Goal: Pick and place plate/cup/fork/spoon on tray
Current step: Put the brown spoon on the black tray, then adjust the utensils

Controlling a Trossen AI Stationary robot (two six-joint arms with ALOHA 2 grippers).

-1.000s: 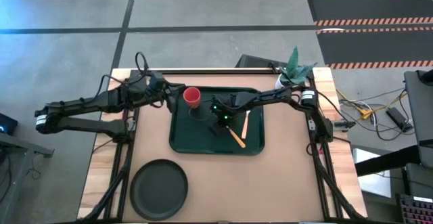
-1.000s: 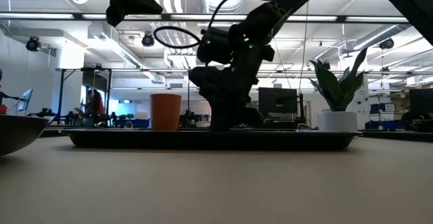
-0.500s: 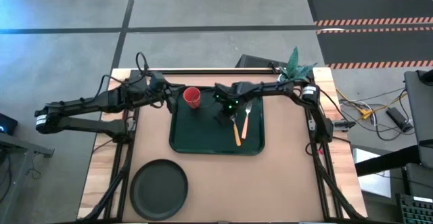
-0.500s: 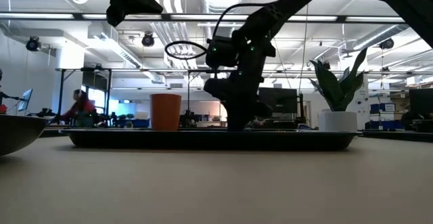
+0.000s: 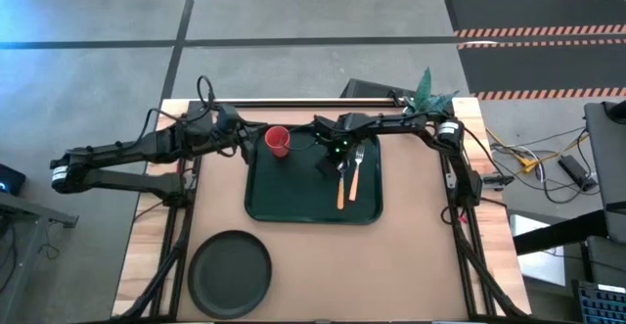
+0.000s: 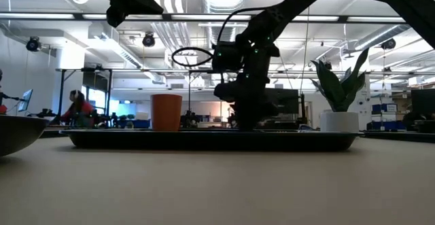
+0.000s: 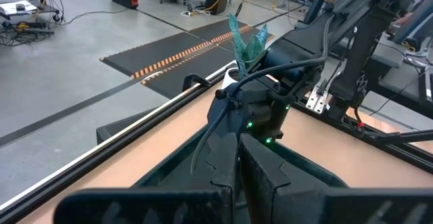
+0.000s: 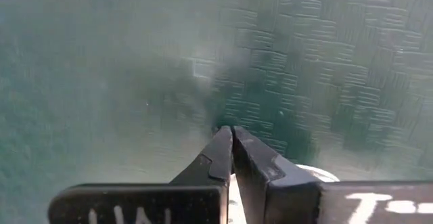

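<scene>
Right gripper (image 8: 232,137) hovering low over the tray (image 5: 262,203), fingers pressed together with nothing between them, pointing down at the tray's textured green floor. In the high view, sitting at (image 5: 328,163) above the tray's far middle, just beside the spoon (image 5: 341,184) and fork (image 5: 357,172). Both utensils lying flat in the tray's right half, side by side, orange handles toward the near edge, metal ends toward the far edge. Cup (image 5: 278,141) standing upright in the tray's far left corner, well apart from the utensils; showing in the low view as an orange-red cylinder (image 6: 166,111) left of the dark arm. Plate (image 5: 231,271) resting on the bare table near the front left, outside the tray.

Left gripper (image 7: 238,163) waiting just beyond the tray's far left corner, fingers closed together and holding nothing. Potted plant (image 5: 424,97) standing at the table's far right corner.
</scene>
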